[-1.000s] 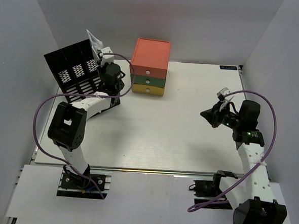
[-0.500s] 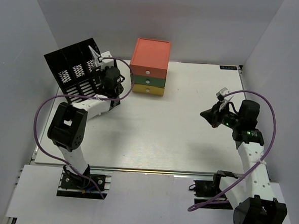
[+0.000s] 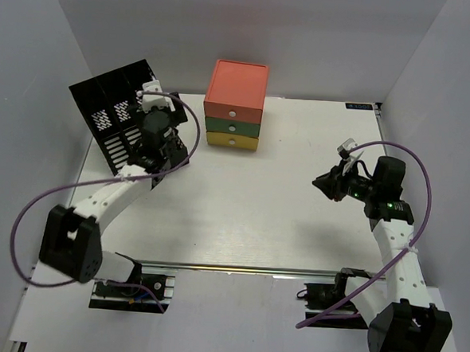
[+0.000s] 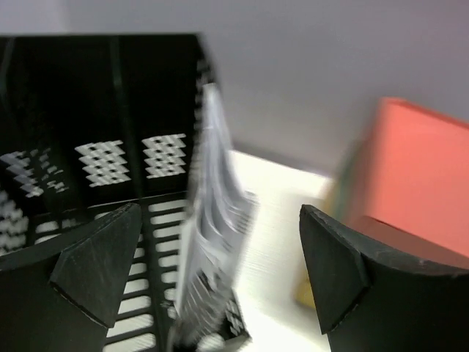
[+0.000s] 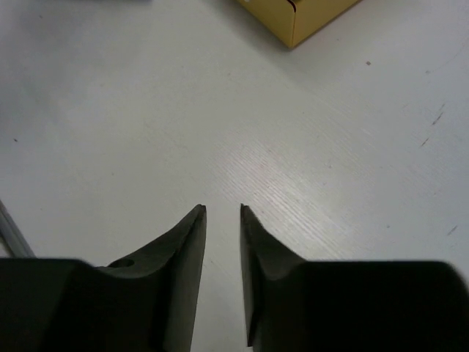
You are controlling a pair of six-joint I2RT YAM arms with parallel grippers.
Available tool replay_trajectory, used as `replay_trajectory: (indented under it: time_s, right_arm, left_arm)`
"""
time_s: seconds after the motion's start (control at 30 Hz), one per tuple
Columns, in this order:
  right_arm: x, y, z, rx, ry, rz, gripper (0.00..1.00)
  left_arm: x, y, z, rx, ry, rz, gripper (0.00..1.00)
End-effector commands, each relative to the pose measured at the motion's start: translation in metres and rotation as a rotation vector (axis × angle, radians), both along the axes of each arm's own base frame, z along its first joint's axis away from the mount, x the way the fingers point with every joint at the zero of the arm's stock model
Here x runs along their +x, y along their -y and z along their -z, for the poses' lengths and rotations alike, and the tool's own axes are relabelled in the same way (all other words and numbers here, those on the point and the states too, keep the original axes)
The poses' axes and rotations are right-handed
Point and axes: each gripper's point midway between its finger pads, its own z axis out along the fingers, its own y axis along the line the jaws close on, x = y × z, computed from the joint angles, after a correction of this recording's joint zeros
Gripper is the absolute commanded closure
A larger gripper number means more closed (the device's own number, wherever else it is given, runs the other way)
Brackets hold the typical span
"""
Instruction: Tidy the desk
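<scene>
Papers [image 4: 212, 242] stand in the rack [image 3: 111, 116] at the far-left corner of the table [image 3: 248, 225], which lies under both arms. Left fingers [image 4: 95, 268] gape, right fingers [image 5: 179, 271] nearly closed, both empty. Tidying seems almost done.

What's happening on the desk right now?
The left gripper is open, its fingers on either side of some paper that stands upright at the end of the black rack nearest the drawers. It is not gripping the paper. The right gripper hovers over bare desk on the right side, nearly shut and empty.
</scene>
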Motion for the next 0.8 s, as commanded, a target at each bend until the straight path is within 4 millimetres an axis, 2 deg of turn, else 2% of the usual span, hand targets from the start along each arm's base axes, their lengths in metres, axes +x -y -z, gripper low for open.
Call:
replay_trajectory:
  time_s: [0.0,0.03,0.1,0.13,0.17,0.2,0.23,0.27,0.37,0.47,0.57,0.77]
  right_arm:
    - [0.001,0.000,0.000,0.008,0.010,-0.008,0.66]
    - [0.003,0.002,-0.002,0.002,0.013,0.011,0.57]
    - [0.006,0.005,-0.003,0.003,0.013,0.034,0.49]
    - [0.010,0.009,-0.004,-0.005,0.019,0.061,0.44]
    - [0.012,0.012,-0.005,-0.008,0.024,0.080,0.40]
    - [0.015,0.016,-0.006,0.000,0.015,0.115,0.33]
    - [0.019,0.021,-0.008,-0.007,0.027,0.156,0.23]
    - [0.022,0.024,-0.008,-0.008,0.027,0.178,0.11]
    - [0.032,0.038,-0.010,0.019,0.013,0.290,0.11]
    - [0.042,0.053,-0.009,0.055,-0.019,0.409,0.11]
    - [0.048,0.063,-0.008,0.067,-0.027,0.470,0.11]
    - [0.050,0.080,-0.008,0.081,-0.018,0.539,0.11]
  left_arm:
    - [-0.034,0.037,-0.026,-0.073,0.014,0.283,0.02]
    - [-0.043,0.061,-0.022,-0.066,-0.013,0.434,0.02]
    - [-0.063,0.078,-0.026,-0.057,-0.005,0.573,0.02]
    - [-0.085,0.096,-0.028,-0.055,0.012,0.715,0.02]
    - [-0.097,0.109,-0.027,-0.057,0.012,0.808,0.02]
    - [-0.109,0.117,-0.026,-0.052,0.015,0.880,0.02]
    - [-0.131,0.135,-0.019,-0.051,0.002,1.028,0.02]
    - [-0.141,0.142,-0.015,-0.046,-0.009,1.087,0.02]
    - [-0.171,0.161,0.008,-0.041,-0.080,1.280,0.02]
    - [-0.182,0.163,0.032,-0.034,-0.150,1.335,0.02]
    - [-0.189,0.159,0.046,-0.027,-0.169,1.329,0.02]
    - [-0.191,0.145,0.059,-0.008,-0.166,1.246,0.02]
